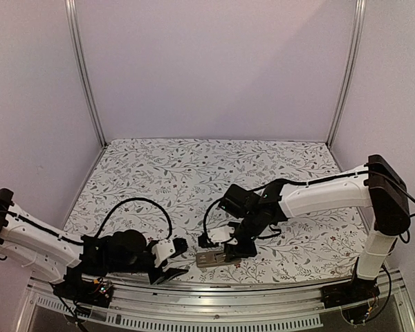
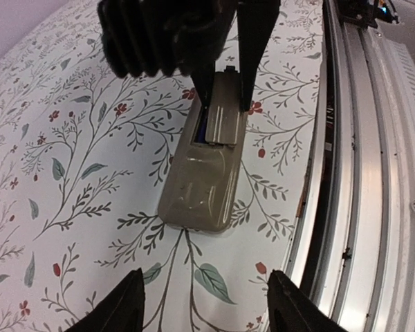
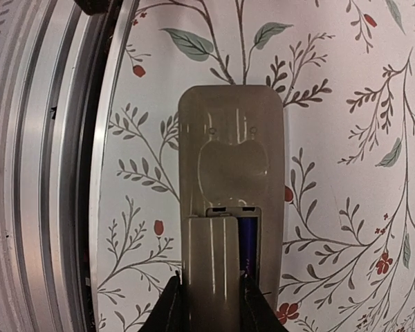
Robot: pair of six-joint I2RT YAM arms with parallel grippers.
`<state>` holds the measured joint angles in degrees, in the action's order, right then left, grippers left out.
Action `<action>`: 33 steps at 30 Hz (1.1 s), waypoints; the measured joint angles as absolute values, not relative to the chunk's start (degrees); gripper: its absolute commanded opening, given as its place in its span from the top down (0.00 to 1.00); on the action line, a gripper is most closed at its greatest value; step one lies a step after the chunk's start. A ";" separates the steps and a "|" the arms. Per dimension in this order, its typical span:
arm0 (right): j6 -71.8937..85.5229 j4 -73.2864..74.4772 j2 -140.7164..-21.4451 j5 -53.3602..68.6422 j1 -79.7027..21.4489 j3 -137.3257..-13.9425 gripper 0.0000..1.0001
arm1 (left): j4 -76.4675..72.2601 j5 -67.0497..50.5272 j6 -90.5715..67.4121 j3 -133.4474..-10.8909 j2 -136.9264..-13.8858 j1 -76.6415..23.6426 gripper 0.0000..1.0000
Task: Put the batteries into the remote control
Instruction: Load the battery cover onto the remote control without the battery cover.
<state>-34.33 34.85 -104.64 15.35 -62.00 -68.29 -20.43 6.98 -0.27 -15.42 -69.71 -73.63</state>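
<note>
The remote control (image 1: 211, 259) lies back up on the floral table near the front edge, and shows in the left wrist view (image 2: 204, 180) and the right wrist view (image 3: 232, 138). My right gripper (image 3: 209, 304) is shut on the flat grey cover piece (image 3: 211, 270) and holds it over the battery recess, shifted to one side. A dark blue battery (image 3: 247, 242) shows in the uncovered strip of the recess; the second battery is hidden. My left gripper (image 2: 206, 294) is open and empty, just short of the remote's other end.
The aluminium rail (image 2: 373, 173) of the table's front edge runs right beside the remote, and also shows in the right wrist view (image 3: 48, 173). Enclosure walls stand at the back and sides.
</note>
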 measured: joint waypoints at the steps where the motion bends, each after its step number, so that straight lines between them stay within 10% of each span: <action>1: -34.50 34.61 -104.99 15.38 -61.89 -68.31 1.00 | -21.37 6.76 0.51 -15.49 -70.78 -73.63 0.40; 33: -35.38 32.91 -105.60 18.50 -59.94 -68.18 1.00 | -28.40 4.75 6.07 -17.82 -83.15 -73.60 0.56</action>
<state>-35.38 32.91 -105.60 18.50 -59.94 -68.18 -28.40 4.75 6.07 -17.82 -83.15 -73.60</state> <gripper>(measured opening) 0.225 0.439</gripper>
